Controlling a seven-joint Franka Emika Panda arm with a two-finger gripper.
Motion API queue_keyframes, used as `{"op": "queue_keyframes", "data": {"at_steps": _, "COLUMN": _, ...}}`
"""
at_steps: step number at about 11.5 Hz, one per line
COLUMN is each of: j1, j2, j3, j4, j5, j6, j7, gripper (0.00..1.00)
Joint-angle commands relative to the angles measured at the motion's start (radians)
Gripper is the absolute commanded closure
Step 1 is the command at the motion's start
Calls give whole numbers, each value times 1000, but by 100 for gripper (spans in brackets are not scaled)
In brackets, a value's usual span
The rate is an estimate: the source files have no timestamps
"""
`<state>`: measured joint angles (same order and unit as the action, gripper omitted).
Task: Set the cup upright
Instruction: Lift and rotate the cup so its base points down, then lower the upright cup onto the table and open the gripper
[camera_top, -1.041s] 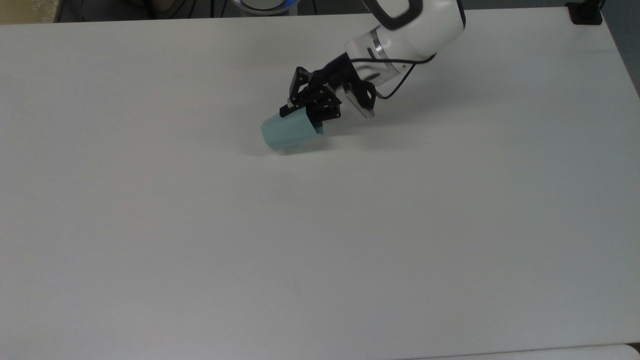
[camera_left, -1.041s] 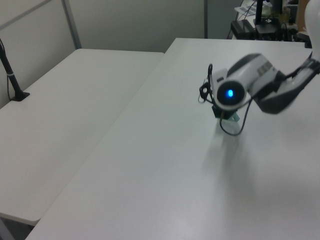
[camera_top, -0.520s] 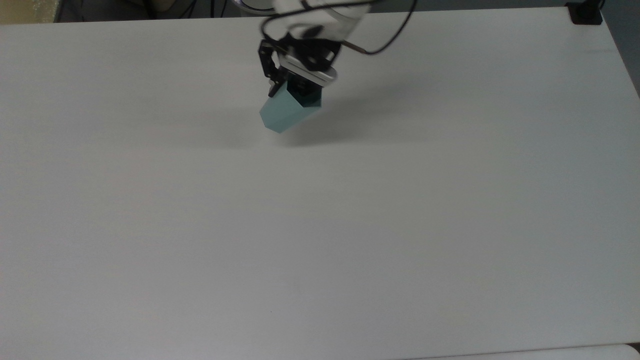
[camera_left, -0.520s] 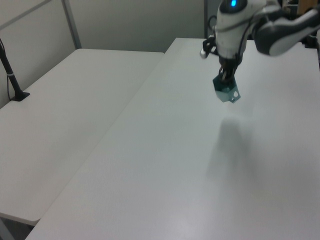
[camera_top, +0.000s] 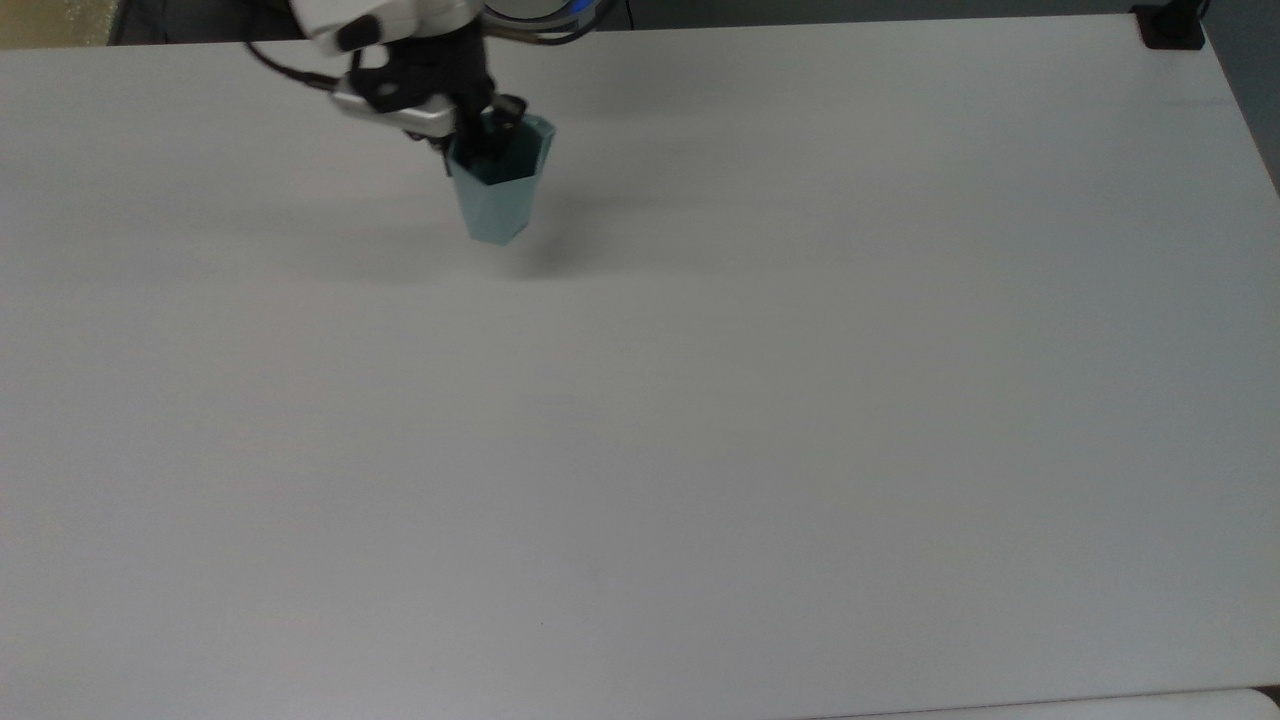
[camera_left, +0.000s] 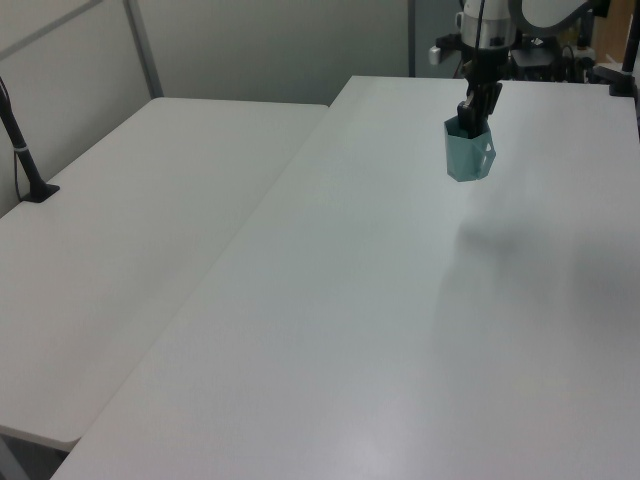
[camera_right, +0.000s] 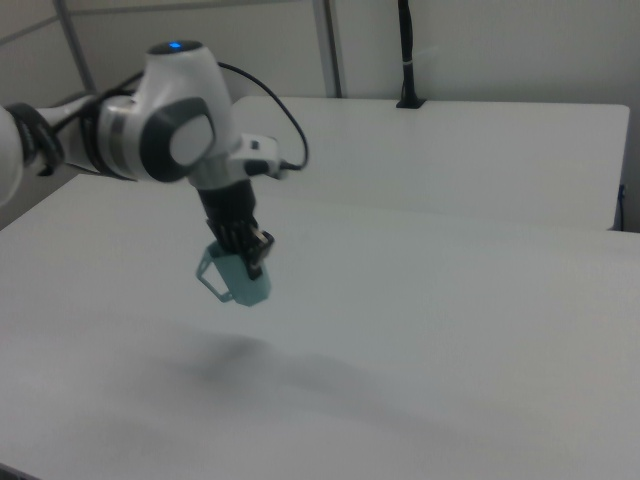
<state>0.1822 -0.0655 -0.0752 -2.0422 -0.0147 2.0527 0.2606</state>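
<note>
The gripper (camera_right: 247, 252) pinches the cup (camera_right: 240, 281) by its rim; the cup hangs mouth-up, nearly vertical, above the tabletop (camera_right: 480, 330).

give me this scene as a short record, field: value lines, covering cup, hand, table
cup: pale teal, faceted, mouth up and near upright, handle toward the right view's left
cup height: off the table, its shadow lying apart below it in the right view
hand: shut on the cup's rim, one finger inside the mouth
arm: white, reaching in from the top view's upper left
table: white
task state: cup turned upright but not yet set down
</note>
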Motion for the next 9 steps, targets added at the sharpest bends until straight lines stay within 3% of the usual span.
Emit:
{"op": "queue_keyframes", "data": {"at_steps": 1, "j1": 16, "j2": -22, "j3": -106, "j4": -116, "j5": 140, "j6": 173, "j7": -81, "gripper": 100}}
{"op": "queue_keyframes", "data": {"at_steps": 5, "j1": 10, "j2": 24, "j3": -121, "j4": -180, "j5": 215, "j6": 253, "j7": -106, "gripper": 100}}
{"op": "queue_keyframes", "data": {"at_steps": 9, "j1": 8, "j2": 62, "j3": -121, "j4": -182, "j5": 220, "j6": 285, "j7": -98, "gripper": 100}}
